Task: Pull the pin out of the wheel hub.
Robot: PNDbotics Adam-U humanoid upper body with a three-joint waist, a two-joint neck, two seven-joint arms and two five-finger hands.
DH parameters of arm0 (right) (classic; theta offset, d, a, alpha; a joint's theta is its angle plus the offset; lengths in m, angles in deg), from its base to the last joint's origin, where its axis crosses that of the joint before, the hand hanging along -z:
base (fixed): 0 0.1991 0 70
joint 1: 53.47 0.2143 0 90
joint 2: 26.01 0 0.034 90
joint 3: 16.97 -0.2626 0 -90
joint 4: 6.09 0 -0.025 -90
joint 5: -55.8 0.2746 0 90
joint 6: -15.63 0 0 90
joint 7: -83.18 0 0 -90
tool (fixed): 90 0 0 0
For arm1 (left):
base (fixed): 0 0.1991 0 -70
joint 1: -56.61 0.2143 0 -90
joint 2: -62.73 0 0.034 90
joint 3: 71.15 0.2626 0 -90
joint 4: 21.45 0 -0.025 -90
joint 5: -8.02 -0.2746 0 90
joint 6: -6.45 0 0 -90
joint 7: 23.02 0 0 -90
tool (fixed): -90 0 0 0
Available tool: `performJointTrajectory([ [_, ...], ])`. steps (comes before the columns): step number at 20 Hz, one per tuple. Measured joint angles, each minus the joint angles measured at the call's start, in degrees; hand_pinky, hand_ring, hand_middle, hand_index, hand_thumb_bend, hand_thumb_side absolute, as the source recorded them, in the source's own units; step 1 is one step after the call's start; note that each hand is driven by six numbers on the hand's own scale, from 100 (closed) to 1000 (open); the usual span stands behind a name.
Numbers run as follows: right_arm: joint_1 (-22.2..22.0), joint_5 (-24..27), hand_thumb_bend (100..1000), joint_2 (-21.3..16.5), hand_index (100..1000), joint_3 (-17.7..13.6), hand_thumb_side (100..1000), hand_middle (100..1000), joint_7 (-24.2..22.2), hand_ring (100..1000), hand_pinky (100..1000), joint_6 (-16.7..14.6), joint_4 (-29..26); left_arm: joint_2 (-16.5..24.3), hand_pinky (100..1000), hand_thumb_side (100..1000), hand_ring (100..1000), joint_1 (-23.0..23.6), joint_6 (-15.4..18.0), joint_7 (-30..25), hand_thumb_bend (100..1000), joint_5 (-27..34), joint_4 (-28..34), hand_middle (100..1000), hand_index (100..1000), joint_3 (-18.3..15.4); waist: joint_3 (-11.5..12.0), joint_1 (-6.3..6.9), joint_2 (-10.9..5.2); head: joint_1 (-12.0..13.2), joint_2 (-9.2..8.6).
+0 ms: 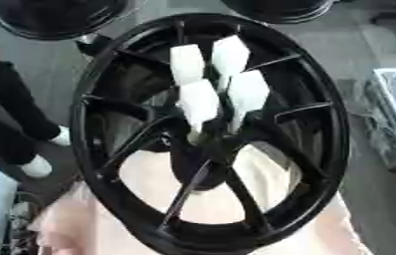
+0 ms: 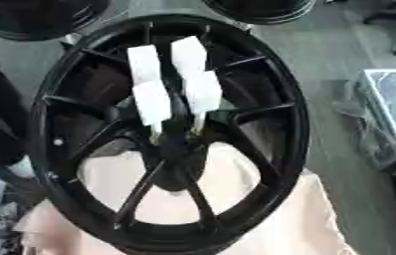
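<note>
The wheel hub (image 1: 337, 139) lies on the pale worktop (image 1: 332, 231) with 4 white-headed pins (image 1: 200, 102) at its centre, their long axes slanting toward the far rim, while neither hand shows, so its grip and nearness cannot be told.

2 head eyes looking steeply down, close over the black wheel hub (image 1: 210, 134) — near-identical overlap, slight sideways offset

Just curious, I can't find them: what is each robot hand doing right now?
The left hand shows in neither view.
The right hand shows in neither view.
Nothing holds the white pins.
</note>
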Motion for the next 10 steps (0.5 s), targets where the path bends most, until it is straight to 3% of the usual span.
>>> performJointTrajectory([
  [10, -1.2, 1.7, 100, -0.1, 836, -1.3, 360, 600, 1.3, 567, 866, 1.0, 0.1, 0.0, 727, 674, 841, 0.0, 0.7, 0.8, 100, -0.2, 0.6, 766, 710, -0.4, 0.1, -0.02, 0.00, 0.0, 0.00],
])
